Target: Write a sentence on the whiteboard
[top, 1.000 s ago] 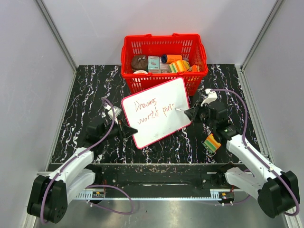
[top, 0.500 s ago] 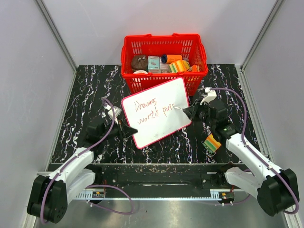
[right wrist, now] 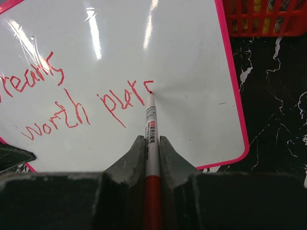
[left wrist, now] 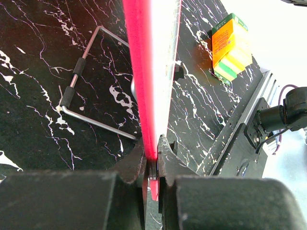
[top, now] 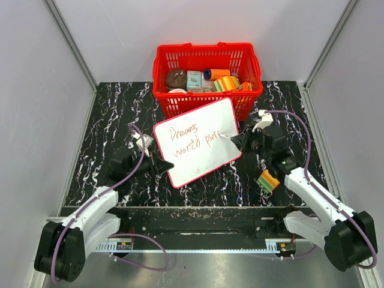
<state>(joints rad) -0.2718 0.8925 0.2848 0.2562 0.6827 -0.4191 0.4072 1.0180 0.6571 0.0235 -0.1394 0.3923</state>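
Observation:
The whiteboard, white with a red-pink rim, stands tilted in front of the red basket. My left gripper is shut on its lower left edge; the left wrist view shows the rim edge-on between the jaws. My right gripper is shut on the red-and-white marker pen, its tip touching the board. The sentence in red reads "Dreams" above "worth purs"; it also shows in the top view. The tip rests at the last stroke.
The red basket with several items stands behind the board. A green, orange and yellow pack lies at the right, also in the left wrist view. A wire stand lies on the table behind the board.
The right gripper has shifted slightly while writing; the second line has grown from "worth pur" to about "worth purs". The left gripper and the board have not moved.

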